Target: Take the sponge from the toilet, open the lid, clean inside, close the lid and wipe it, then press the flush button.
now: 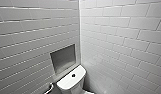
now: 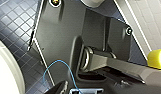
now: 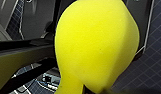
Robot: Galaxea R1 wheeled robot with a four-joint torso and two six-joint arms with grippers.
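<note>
Nearest is the sponge (image 3: 96, 45), bright yellow and bulging close before the right wrist camera. It narrows at one end as though squeezed, so I judge that the right end effector (image 3: 79, 89) is pinching it, clear above the dark blue tiled floor (image 3: 148, 67). The same yellow block peeps in at the edge of the left wrist view, beyond a loop of blue cable (image 2: 58, 65); whether the left end effector (image 2: 78, 90) is spread or pressed together I cannot tell. Beside that arm a white curved surface rises from the floor, which I take for part of the toilet (image 2: 4, 72). Farther off, in the head view, the tank (image 1: 71, 81) sits at six o'clock, with the dark round flush button (image 1: 73, 75) on its flat top and nothing touching it. A chrome fitting (image 1: 49, 88) shows at about eight o'clock from the tank, a grey recessed niche (image 1: 63, 58) at about eleven o'clock above it, and white tiled walls (image 1: 121, 37) meet in a corner behind. As for progress, the first step looks done: the sponge is off the toilet and in the grip. Whether the lid is up or down I cannot tell, and nothing here suggests that the bowl has been cleaned, the lid wiped or the button pressed, so I judge that most of the task is left.
</note>
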